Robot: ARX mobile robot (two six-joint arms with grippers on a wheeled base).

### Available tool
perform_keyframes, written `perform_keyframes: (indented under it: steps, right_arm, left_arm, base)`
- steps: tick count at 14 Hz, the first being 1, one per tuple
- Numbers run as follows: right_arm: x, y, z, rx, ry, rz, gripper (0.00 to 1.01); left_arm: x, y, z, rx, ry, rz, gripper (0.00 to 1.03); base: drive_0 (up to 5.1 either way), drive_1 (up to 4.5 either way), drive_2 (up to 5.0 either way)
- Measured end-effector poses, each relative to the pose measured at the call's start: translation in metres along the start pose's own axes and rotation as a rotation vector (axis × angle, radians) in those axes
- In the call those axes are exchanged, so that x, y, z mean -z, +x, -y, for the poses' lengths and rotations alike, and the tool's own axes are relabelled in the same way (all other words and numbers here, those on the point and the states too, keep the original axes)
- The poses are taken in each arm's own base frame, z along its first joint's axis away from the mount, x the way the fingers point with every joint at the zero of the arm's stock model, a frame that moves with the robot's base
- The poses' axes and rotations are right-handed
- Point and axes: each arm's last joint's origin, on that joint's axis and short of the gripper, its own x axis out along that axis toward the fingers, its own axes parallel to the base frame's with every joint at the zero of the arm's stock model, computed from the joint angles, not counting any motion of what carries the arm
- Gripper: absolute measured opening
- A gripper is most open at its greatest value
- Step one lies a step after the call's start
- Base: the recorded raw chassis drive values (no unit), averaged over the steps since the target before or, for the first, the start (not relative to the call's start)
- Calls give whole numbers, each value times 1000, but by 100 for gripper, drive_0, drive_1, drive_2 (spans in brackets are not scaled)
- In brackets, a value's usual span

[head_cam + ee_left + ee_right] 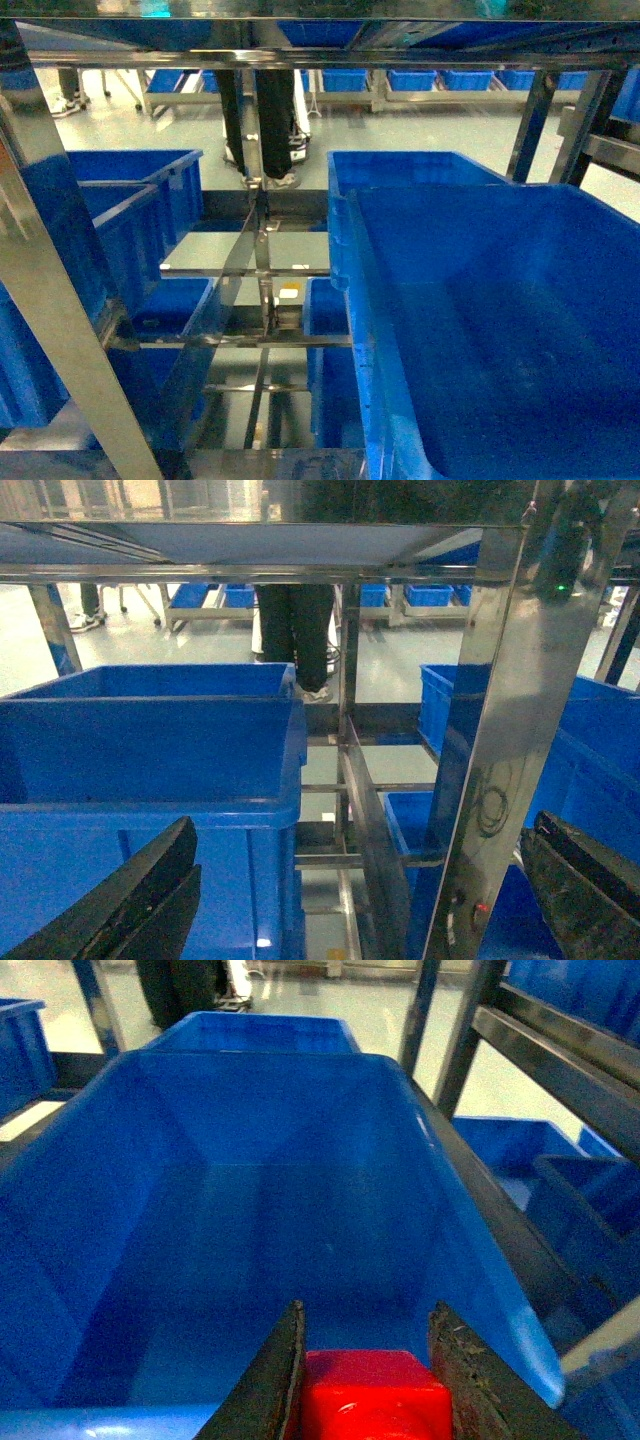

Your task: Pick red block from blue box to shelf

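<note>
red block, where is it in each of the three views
Head: not in view; only the shelf and blue crates show.
Left wrist-mounted: not in view.
Right wrist-mounted: the red block sits at bottom centre, clamped between the right gripper fingers, above the near rim of a large blue crate.
Shared landmark: that large blue crate, at lower right in the head view; it is not clearly identifiable in the left wrist view.

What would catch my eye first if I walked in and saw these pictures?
The red block, pinched in the right gripper at the bottom of its wrist view, above a big blue crate. Around it stand more blue crates on the shiny steel shelf, with someone's dark-trousered legs behind it.
</note>
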Motion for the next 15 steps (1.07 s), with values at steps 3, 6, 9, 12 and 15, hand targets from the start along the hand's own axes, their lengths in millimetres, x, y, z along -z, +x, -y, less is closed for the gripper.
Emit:
perform_keyframes:
  steps: [3, 6, 9, 12, 15]
  right_arm:
    - [-12, 49, -5, -47, 2, 6, 29]
    - [-11, 77, -11, -72, -21, 0, 66]
    - [-13, 21, -7, -20, 33, 345, 48]
    - [-3, 14, 6, -9, 38, 301, 12]
    - [-3, 4, 7, -13, 38, 305, 2]
  left_arm:
    - [0, 0, 0, 0, 0, 0, 98]
    - [0, 0, 0, -1, 0, 0, 98]
    - [0, 0, 0, -1, 0, 0, 98]
    - [0, 0, 0, -2, 0, 0, 98]
    - [0, 0, 0, 0, 0, 0, 98]
  base:
    - [0, 0, 0]
    - [0, 0, 0]
    - [0, 0, 0]
    - [0, 0, 0]
    - [0, 0, 0]
